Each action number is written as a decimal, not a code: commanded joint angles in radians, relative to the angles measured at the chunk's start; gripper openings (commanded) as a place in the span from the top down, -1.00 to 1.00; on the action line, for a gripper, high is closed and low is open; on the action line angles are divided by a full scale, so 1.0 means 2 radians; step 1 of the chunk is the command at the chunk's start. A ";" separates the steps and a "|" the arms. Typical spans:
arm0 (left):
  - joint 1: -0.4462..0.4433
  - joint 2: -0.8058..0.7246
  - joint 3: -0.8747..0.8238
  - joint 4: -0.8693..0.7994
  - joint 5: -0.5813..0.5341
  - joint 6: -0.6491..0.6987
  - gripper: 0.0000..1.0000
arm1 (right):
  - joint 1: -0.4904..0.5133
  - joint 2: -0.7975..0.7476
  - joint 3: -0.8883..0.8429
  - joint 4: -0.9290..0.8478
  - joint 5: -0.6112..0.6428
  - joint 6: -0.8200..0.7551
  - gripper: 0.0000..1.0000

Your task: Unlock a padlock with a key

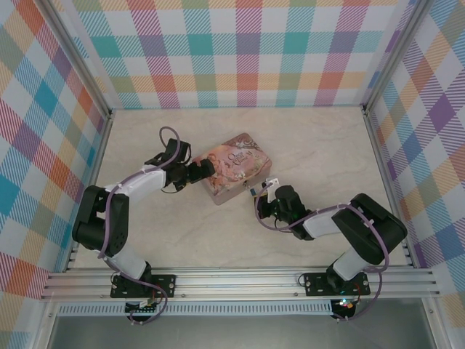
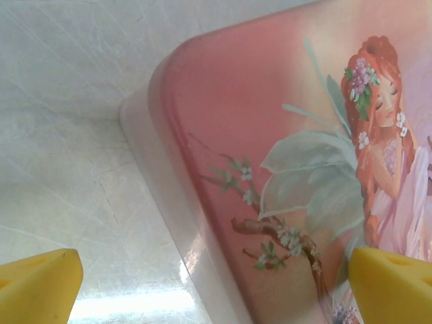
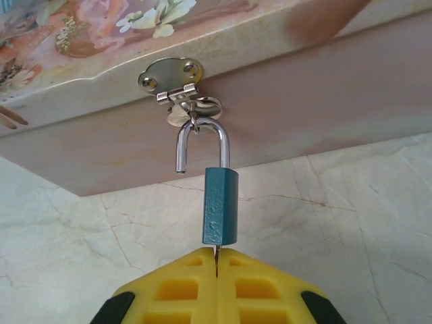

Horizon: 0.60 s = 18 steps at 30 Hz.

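Right gripper [image 3: 217,258] first: its two chunky yellow plastic fingers [image 3: 182,283] are pinched flat together, with only a hairline seam between them. A thin sliver of grey metal sticks up out of that seam. That's the key [image 3: 217,251], and its tip goes straight into the bottom of the padlock [image 3: 220,206].

The padlock has a small boxy body in slightly speckled blue paint, and I'm seeing it nearly edge-on. Its shackle [image 3: 223,138] is a thin, polished, chrome-looking hook. One leg sits in the body and the other hangs free off to the side, so it's sprung. The top of the hook is looped through a little wire ring under a shiny riveted hasp plate [image 3: 169,74] on the front of the tin [image 3: 324,81]. So the lock is dangling off the tin, just above the pale marble-look table [image 3: 351,216].

The left gripper [image 2: 216,277] has its fingertips [image 2: 37,283] spread wide, one at each bottom corner of the wrist view. A rounded corner of the tin's glossy pink lid sits between them, printed with a red-haired fairy and blossom twigs. I can't tell whether either pad is actually touching the metal.

From above, the rectangular tin sits mid-table at an angle, with one arm at each side. Pastel plaid walls [image 1: 240,51] surround the table.
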 commanded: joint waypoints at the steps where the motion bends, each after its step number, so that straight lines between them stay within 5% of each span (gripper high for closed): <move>1: -0.013 0.002 -0.028 -0.050 -0.020 -0.005 -1.00 | -0.015 -0.004 0.000 0.040 -0.040 0.055 1.00; 18: -0.019 -0.007 -0.045 -0.040 -0.023 -0.015 -1.00 | -0.050 0.045 0.017 0.046 -0.105 0.171 1.00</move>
